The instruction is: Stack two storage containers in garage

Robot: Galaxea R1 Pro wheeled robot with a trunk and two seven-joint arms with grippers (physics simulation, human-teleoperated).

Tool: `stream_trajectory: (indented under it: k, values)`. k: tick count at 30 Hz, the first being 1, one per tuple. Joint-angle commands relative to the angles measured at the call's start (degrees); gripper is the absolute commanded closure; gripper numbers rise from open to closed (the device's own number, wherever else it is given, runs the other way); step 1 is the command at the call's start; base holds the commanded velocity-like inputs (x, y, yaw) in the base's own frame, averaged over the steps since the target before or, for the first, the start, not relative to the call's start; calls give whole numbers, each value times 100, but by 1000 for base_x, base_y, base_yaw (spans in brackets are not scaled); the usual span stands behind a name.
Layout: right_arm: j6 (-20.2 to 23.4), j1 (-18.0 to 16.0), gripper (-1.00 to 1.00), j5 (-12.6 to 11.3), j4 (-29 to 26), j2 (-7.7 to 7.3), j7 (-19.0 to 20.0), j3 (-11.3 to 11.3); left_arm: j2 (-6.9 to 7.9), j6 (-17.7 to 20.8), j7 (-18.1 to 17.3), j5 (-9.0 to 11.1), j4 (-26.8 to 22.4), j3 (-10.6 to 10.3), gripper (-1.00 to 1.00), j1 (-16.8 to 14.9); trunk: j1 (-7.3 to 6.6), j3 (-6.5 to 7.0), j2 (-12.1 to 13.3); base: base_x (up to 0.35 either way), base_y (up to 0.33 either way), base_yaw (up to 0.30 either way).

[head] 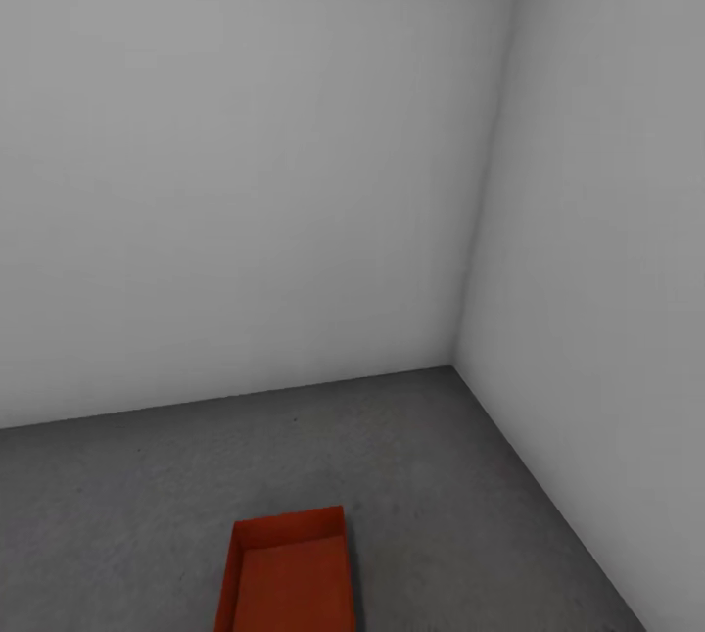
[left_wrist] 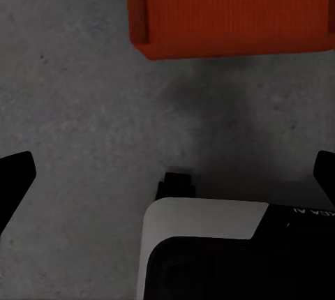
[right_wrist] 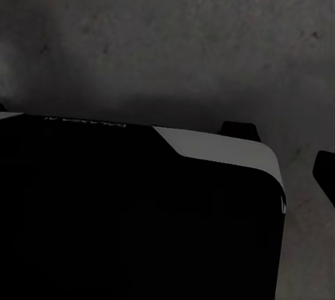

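- an orange-red bin point(head: 291, 578) sits on the grey concrete floor point(head: 441, 475), open side up, short of the corner where two pale walls point(head: 245, 171) meet.
- its long axis runs from the robot toward the far wall.
- left gripper point(left_wrist: 167, 174) hangs above the floor near the bin, fingers wide apart.
- right gripper: cannot tell if apart or together.

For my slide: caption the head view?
Open orange-red rectangular bin on rough dark grey concrete floor near pale grey walls' corner.
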Motion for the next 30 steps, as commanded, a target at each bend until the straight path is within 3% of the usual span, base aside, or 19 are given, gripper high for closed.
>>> stream_trajectory:
  k: [1, 15, 30]
  values:
    - [-24, -7, -100, -47, 17, 4, -9, 48, 0, -2, 5, 33, 0, 11, -100, -3, 0, -7, -4, 0, 0, -6]
    - [-23, -7, -100, -38, 17, 10, -33, 48, -69, -1, -48, 15, -4, 2, -100, -3, 0, -7, -4, 0, 0, -15]
    - [10, -7, -100, -44, 17, 10, -31, 48, -68, -2, -48, 35, -1, 2, -100, -3, 0, -7, -4, 0, 0, -230]
